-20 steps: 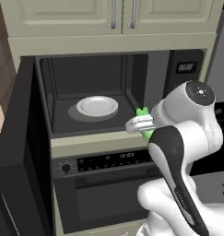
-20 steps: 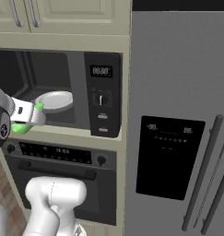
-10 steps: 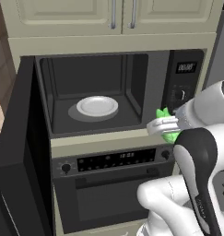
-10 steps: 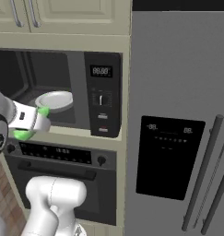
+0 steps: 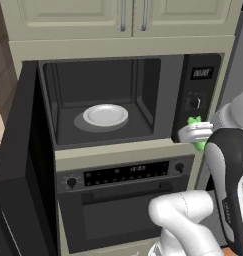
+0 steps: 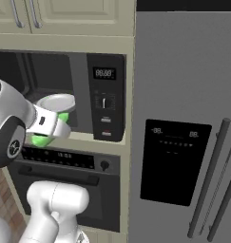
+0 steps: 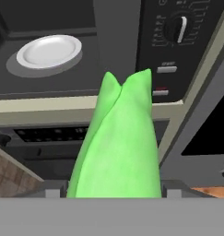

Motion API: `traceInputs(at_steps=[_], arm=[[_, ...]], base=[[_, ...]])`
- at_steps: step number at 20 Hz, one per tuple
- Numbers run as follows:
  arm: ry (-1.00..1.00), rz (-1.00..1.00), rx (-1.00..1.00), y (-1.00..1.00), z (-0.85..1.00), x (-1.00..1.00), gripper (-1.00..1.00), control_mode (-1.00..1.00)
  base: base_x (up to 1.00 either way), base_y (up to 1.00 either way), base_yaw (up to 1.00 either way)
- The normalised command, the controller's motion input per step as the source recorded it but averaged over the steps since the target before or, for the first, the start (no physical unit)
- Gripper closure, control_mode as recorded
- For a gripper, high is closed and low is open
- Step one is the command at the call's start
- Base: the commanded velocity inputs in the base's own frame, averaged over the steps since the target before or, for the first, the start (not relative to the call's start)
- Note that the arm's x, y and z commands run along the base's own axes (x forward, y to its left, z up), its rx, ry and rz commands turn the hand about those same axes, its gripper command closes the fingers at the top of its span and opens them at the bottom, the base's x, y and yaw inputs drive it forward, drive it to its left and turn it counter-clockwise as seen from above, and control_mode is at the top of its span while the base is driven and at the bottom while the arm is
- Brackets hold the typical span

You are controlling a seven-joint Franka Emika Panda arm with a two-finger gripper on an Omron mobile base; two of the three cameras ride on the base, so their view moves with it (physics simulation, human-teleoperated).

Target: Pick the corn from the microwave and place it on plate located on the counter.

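Holding the corn out in front of the microwave, the gripper had its jaws closed on the cob's thick end, with the leafy tip sticking forward past them. From the left base view the green bit sat just beside the microwave's control panel, low down near its bottom edge and outside the cavity. In the right base view the corn hung just below and in front of the microwave opening, above the oven under it.

The white-grey plate sat alone on the microwave floor, so the pick part looked done to me. The orange-rimmed plate and the worktop weren't anywhere I could point at.

Handling-wise, my guess was that the corn is light and fairly stiff through the body, while the husk tips are soft and floppy. The husk looked smooth, so probably a bit slippery too. Grabbing it across the fat middle or base, like here, seemed the right call; pinching the tapering tip would likely let it slide or twist out. It didn't look fragile, so a firm squeeze should be fine.
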Motion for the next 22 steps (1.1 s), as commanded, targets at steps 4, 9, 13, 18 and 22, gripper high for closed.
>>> traceInputs(at_steps=[4, 9, 13, 18, 22], arm=[[0.0, 0.0, 0.0, -0.02, 0.0, 0.0, 1.0, 1.0], [0.0, 0.0, 0.0, 0.0, 0.0, 0.0, 1.0, 1.0], [0.0, 0.0, 0.0, 0.0, 0.0, 0.0, 1.0, 1.0], [0.0, 0.0, 0.0, 0.0, 0.0, 0.0, 1.0, 1.0], [0.0, 0.0, 0.0, 0.0, 0.0, 0.0, 1.0, 1.0]], base=[[-0.05, 0.0, 0.0], [-0.82, -0.13, 0.0], [-0.98, -0.17, 0.0], [-0.37, -0.42, -0.37], [0.0, -0.58, -0.86]])
